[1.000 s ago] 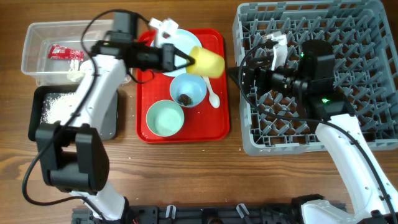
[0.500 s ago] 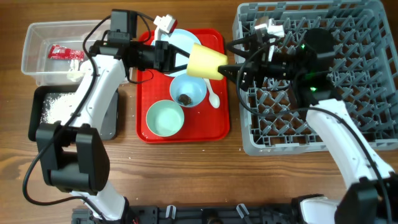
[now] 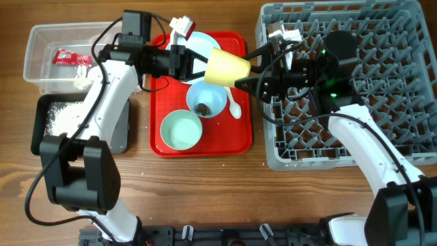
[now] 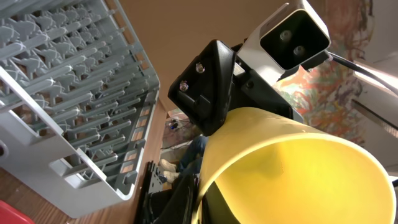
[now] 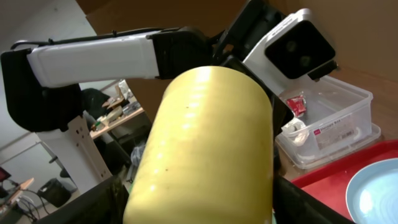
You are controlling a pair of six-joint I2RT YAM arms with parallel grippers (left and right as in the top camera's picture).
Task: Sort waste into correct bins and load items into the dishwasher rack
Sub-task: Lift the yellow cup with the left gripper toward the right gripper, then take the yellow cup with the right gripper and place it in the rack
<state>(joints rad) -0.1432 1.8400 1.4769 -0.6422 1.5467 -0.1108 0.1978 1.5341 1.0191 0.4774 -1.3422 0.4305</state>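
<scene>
**Left claw hands the yellow cup across to the right claw**

The left claw (image 3: 205, 67) is pinched narrow on the rim of the yellow cup (image 3: 227, 67). It holds the cup on its side in the air, above the far right corner of the red tray (image 3: 229, 137), and the cup's mouth faces back toward that claw. The right claw (image 3: 244, 71) reaches in from over the left edge of the rack (image 3: 410, 109). Its jaws are spread wide, one on each side of the cup's closed end. The right wrist view shows the cup filling the space between the fingers, but I cannot tell whether they are pressing on it yet.

This looks like the loading step, with the cup passing from one arm to the other in mid-air rather than being set down on the worktop (image 3: 218, 184). The next move probably calls for the right claw to close firmly on the cup before the left claw lets go. The left claw should then draw back clear of the rim. After that the cup can be swung over the rack and seated among the pegs, most likely mouth down.
</scene>
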